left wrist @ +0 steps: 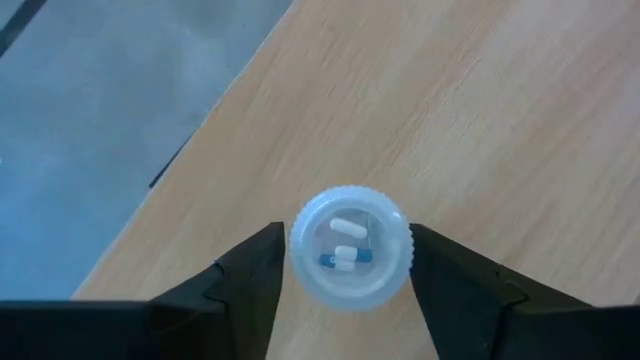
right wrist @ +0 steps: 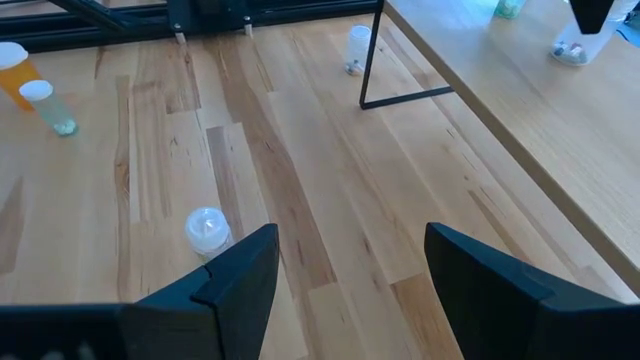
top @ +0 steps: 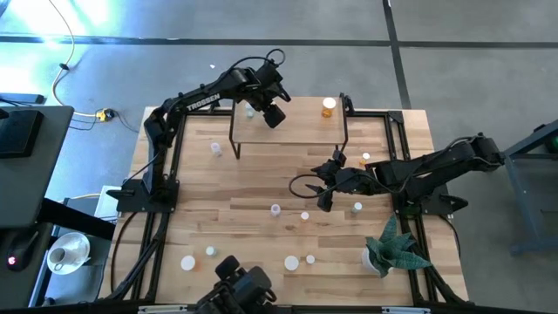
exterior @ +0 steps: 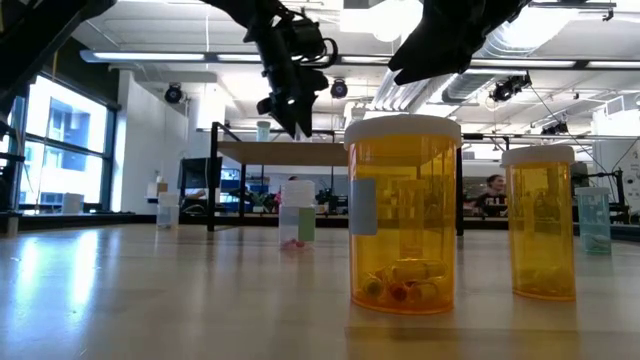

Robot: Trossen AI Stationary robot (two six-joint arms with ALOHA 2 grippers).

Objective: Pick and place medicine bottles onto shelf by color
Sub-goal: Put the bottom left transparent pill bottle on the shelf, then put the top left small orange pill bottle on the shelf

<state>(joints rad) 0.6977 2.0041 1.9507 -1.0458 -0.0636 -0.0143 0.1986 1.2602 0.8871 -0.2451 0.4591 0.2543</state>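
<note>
The shelf [top: 288, 122] stands at the table's far middle. My left gripper [left wrist: 347, 240] hovers over its left end, pointing steeply down. A whitish bottle [left wrist: 350, 246] stands upright on the shelf board between its open fingers, with a thin gap on each side. An orange bottle [top: 328, 106] stands at the shelf's right end. My right gripper [right wrist: 350, 260] hangs open over the table's middle right [top: 327, 187], nothing between its fingers. Several medicine bottles stand scattered on the table, among them a whitish one [right wrist: 206, 228] just ahead of the right gripper.
Two large orange bottles [exterior: 403, 215] [exterior: 540, 222] stand near the table's front edge. A green plant [top: 397, 244] sits at the front right. The shelf's black legs [right wrist: 370, 60] stand ahead of the right gripper. Black frame rails [top: 170, 166] run along the table's sides.
</note>
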